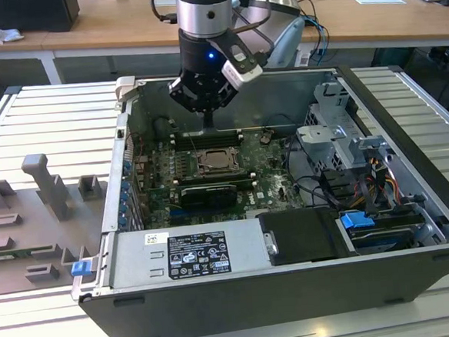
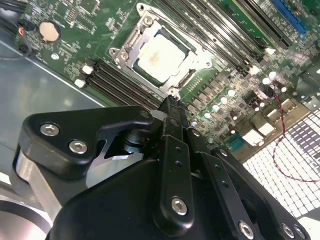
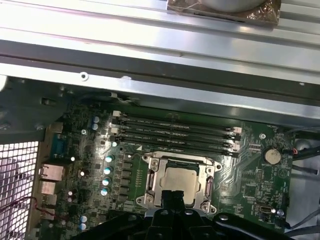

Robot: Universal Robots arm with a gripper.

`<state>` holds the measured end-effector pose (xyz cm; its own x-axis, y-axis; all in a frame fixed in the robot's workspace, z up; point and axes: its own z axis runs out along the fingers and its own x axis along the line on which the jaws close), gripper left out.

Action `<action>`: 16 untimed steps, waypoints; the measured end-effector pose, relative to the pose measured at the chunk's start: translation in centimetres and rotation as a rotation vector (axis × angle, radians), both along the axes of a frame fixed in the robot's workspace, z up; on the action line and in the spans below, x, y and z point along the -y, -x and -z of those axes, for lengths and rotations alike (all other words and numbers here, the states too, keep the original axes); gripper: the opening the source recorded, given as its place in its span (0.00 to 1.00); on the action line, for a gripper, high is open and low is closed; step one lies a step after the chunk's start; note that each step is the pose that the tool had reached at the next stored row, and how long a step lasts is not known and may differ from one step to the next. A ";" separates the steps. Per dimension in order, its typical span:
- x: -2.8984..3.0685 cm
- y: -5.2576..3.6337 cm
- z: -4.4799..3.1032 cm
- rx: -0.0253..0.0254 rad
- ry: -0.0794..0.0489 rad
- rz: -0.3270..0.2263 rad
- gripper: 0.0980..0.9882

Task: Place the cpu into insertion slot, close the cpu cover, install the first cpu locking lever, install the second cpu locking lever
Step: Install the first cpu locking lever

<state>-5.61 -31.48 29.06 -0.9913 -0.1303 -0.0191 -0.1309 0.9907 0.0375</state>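
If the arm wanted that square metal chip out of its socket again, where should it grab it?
Probably from straight above, by two opposite edges. The chip lies flat in the socket, and the silver frame seems to sit down around it, so its sides look barely exposed. The frame would likely need lifting first. The gripper hangs just beside the chip.

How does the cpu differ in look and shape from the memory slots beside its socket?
The cpu is a flat square with a pale silvery-beige top; the memory slots are long, narrow and black. The cpu sits alone inside the silver cpu cover frame, whereas the memory slots run in a parallel row. Both lie flat on the green motherboard below the end effector.
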 end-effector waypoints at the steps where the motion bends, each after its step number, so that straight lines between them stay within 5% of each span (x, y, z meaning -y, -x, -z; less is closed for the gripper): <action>1: 0.00 0.15 0.01 0.0001 0.000 0.000 0.01; 10: 0.00 4.68 0.56 0.0005 -0.002 -0.002 0.01; 16: -0.30 4.98 1.67 0.0004 -0.002 0.022 0.01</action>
<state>-10.59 -31.18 27.38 -0.9939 -0.1082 -0.0198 -0.1089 0.9933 0.0398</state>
